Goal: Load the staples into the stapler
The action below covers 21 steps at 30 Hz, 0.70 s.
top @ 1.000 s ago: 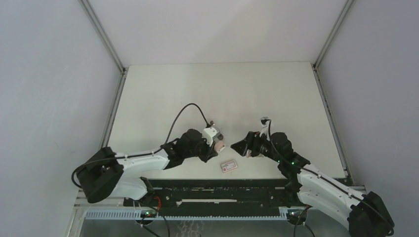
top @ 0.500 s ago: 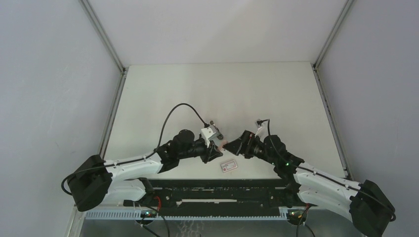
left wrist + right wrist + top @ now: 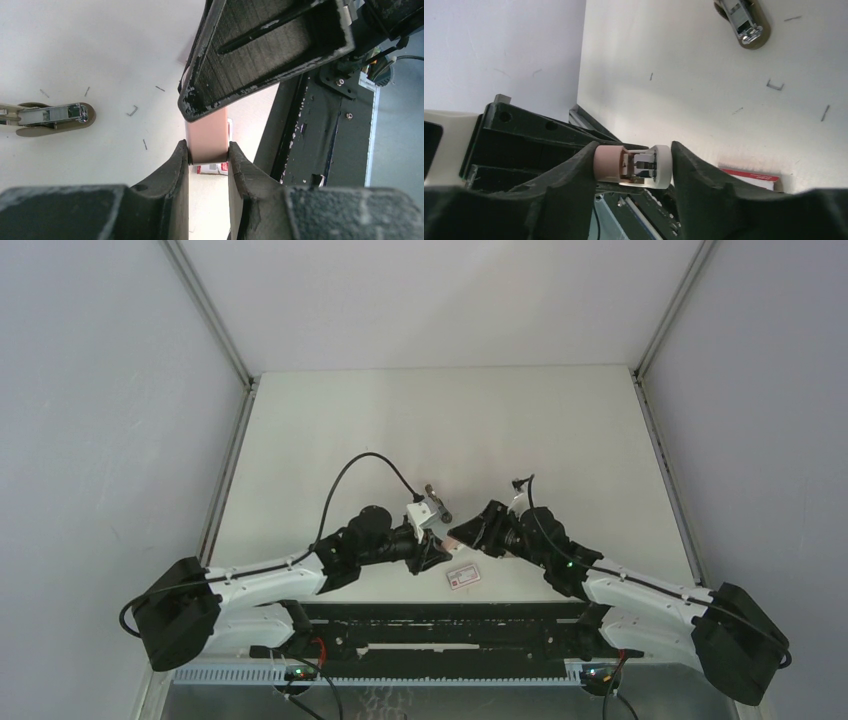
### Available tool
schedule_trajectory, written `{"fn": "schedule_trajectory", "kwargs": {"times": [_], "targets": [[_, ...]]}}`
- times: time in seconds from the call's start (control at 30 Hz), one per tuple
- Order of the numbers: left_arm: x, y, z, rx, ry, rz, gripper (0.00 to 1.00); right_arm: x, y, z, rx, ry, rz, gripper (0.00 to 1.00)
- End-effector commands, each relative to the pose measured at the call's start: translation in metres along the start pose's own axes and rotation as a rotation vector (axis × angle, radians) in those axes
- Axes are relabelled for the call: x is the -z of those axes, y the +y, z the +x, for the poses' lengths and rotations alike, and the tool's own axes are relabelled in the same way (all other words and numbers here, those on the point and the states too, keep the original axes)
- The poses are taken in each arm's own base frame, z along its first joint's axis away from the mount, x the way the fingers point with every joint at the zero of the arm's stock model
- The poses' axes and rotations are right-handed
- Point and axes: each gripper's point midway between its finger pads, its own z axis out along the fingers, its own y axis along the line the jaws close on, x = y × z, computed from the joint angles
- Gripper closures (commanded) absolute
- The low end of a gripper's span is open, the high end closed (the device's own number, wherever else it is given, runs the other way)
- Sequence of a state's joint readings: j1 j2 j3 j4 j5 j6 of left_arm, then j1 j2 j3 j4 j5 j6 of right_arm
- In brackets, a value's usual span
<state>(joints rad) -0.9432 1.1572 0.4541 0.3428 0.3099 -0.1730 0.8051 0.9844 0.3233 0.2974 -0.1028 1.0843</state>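
Note:
The pink stapler [image 3: 449, 536] hangs well above the table between both grippers. My left gripper [image 3: 437, 543] is shut on one end; in the left wrist view the pink body [image 3: 207, 135] is pinched between its fingertips [image 3: 207, 150]. My right gripper [image 3: 460, 537] closes on the other end. In the right wrist view the stapler [image 3: 611, 164] shows end-on, pink on one side and white on the other, with metal inside, spanning the gripper [image 3: 634, 150]. The block of staples is not in view.
A flat white-and-red labelled box [image 3: 462, 576] lies on the table below the grippers [image 3: 212, 169] [image 3: 751, 176]. A chrome-and-tan piece [image 3: 52, 114] [image 3: 744, 22] lies beyond them. Loose single staples [image 3: 132, 110] [image 3: 775, 84] are scattered around. A black rail [image 3: 440, 615] runs along the near edge.
My right gripper has moved left to meet the left gripper and now encloses the stapler's free end. The left arm has stretched slightly right, still holding the stapler.

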Motion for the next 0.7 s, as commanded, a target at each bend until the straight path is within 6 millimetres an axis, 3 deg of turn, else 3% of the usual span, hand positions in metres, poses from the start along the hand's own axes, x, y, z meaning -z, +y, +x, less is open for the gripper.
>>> {"fn": "schedule_trajectory", "kwargs": {"times": [0.0,0.1,0.17,0.3,0.37,0.43,0.47,0.57,0.67], "targets": [[0.0,-0.008,-0.015,-0.035,-0.062,0.035,1.0,-0.002,0.026,-0.013,-0.006,-0.039,-0.063,0.6],[-0.001,-0.008,-0.014,-0.04,-0.055,0.03,1.0,-0.001,0.023,-0.014,-0.005,-0.047,-0.05,0.87],[-0.001,-0.007,-0.014,-0.044,-0.054,0.027,1.0,0.0,0.022,-0.016,-0.004,-0.053,-0.044,1.0],[-0.002,-0.007,-0.012,-0.048,-0.046,0.02,1.0,0.001,0.021,-0.018,0.009,-0.065,-0.041,1.0],[-0.002,-0.005,-0.012,-0.044,-0.039,0.011,0.84,0.002,0.022,-0.02,0.023,-0.078,-0.047,1.0],[-0.001,-0.003,-0.014,-0.039,-0.045,-0.008,0.54,0.004,0.023,-0.026,0.049,-0.102,-0.051,1.0],[0.001,0.001,-0.016,-0.038,-0.054,-0.03,0.43,0.005,0.023,-0.031,0.069,-0.12,-0.053,1.0],[0.015,0.02,-0.028,-0.037,-0.119,-0.155,0.23,0.011,0.009,-0.058,0.135,-0.208,-0.006,1.0],[0.038,0.052,-0.037,0.001,-0.191,-0.324,0.13,0.016,-0.019,-0.092,0.185,-0.301,0.096,1.0]]}}
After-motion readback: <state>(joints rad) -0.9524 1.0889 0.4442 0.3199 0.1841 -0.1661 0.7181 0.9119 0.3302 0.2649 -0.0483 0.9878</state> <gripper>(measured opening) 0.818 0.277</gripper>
